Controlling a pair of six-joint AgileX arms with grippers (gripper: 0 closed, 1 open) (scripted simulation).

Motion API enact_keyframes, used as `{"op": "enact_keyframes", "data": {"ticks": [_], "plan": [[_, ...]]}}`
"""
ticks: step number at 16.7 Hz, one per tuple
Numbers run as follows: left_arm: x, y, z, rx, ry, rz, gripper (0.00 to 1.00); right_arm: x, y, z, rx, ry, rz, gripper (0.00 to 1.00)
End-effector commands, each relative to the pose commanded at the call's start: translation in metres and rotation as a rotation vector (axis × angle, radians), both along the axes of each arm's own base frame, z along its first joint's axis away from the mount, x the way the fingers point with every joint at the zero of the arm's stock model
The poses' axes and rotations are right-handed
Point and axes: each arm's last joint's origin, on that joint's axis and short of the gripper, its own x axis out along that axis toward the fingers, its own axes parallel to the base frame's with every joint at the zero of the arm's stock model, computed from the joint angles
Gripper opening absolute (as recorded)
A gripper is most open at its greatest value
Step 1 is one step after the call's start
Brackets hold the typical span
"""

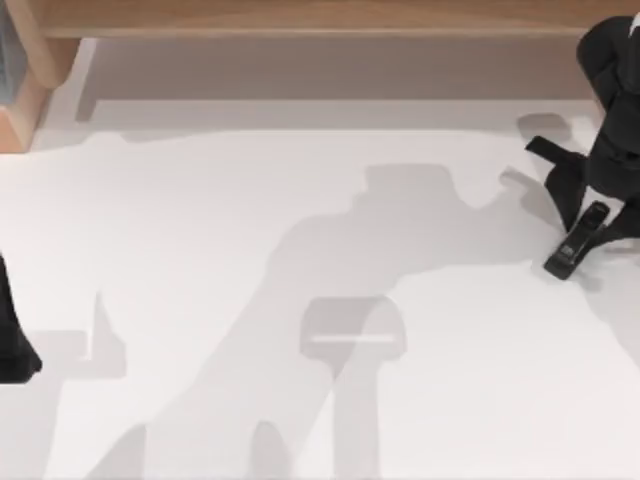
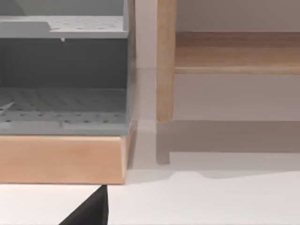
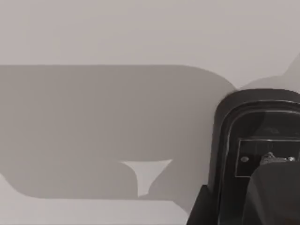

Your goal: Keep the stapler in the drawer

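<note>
The stapler (image 1: 578, 240), black and slim with a pale label, lies flat on the white table at the right. My right gripper (image 1: 590, 205) hangs over its far end, open, with one finger (image 1: 562, 185) to the stapler's left. The right wrist view shows the stapler (image 3: 258, 150) from close up, with a dark finger (image 3: 276, 197) over it. The drawer (image 1: 15, 90) is at the far left corner; in the left wrist view it is a grey perforated tray (image 2: 65, 108) behind a wooden front (image 2: 61, 159). My left gripper (image 1: 10, 345) is parked at the left edge.
A wooden rail (image 1: 320, 15) runs along the back of the table, and a wooden post (image 2: 165, 61) stands beside the drawer unit. Arm shadows lie across the white table (image 1: 300, 400) between the stapler and the drawer.
</note>
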Motion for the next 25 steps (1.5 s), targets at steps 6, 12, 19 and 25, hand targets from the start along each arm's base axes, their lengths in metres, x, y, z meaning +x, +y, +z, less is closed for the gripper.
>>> {"op": "enact_keyframes", "data": {"ticks": [6,12,19,25], "plan": [[0.000,0.000,0.000,0.000,0.000,0.000,1.00,0.001,-0.001,0.006,0.000,-0.002,-0.003,0.00],[0.000,0.000,0.000,0.000,0.000,0.000,1.00,0.000,-0.001,0.030,0.000,-0.001,-0.004,0.00],[0.000,0.000,0.000,0.000,0.000,0.000,1.00,0.001,-0.001,0.057,0.027,-0.055,0.034,0.00],[0.000,0.000,0.000,0.000,0.000,0.000,1.00,0.007,-0.085,0.147,0.043,-0.270,-0.013,0.00]]}}
